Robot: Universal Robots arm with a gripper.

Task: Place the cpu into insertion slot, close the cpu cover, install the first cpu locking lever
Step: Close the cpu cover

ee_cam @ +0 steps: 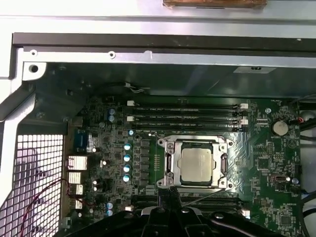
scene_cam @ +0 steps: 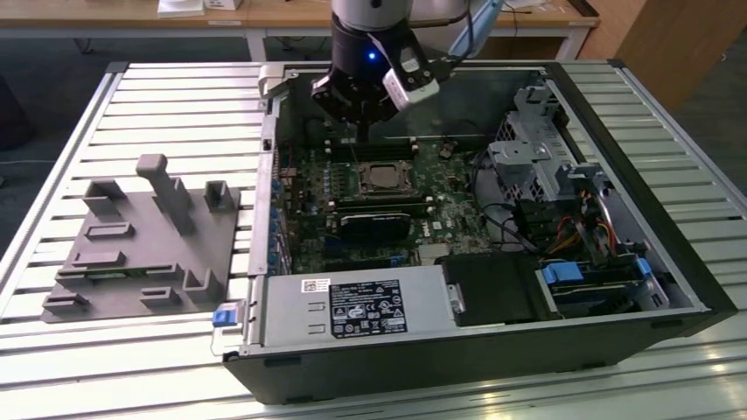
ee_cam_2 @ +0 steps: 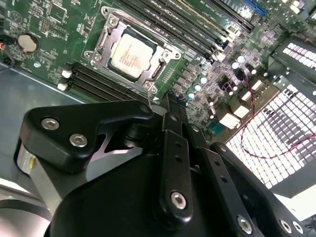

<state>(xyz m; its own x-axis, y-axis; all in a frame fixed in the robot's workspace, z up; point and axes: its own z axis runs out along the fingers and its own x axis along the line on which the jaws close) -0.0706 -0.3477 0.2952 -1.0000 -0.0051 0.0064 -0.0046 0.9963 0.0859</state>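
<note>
A table of pale metal slats [scene_cam: 175, 114] carries the scene, and wooden desks [scene_cam: 292, 13] stand behind it. In the exterior view an open black computer case [scene_cam: 467, 367] lies on its side on the table. A grey plastic fixture [scene_cam: 146, 241] stands just beside the case at the exterior view's left. Inside the case lies the green motherboard [scene_cam: 315, 236] with the cpu [scene_cam: 376, 178] near its middle. The gripper [scene_cam: 359, 136] hangs over the board, close to the cpu, and points down. The first wrist view adds the detail of the socket. The cpu sits flat in the insertion slot [ee_cam: 197, 140] with its dull metal top up, and the cpu cover [ee_cam: 169, 165] lies down around it like a frame. The chip is nearly square, so it has no clear long axis. Its edges run parallel to the long black memory slots [ee_cam: 187, 106], which lie on two opposite sides of the socket. A round coin battery [ee_cam: 280, 128] and a white ventilation grille [ee_cam: 34, 182] are also here. Whether a locking lever is hooked, I cannot tell. The second wrist view looks along the black fingers [ee_cam_2: 173, 116] towards the board. They are drawn close together with nothing between them, and their tips are near one corner of the socket. They do not touch the board. In this view the cpu appears turned diagonally.
</note>
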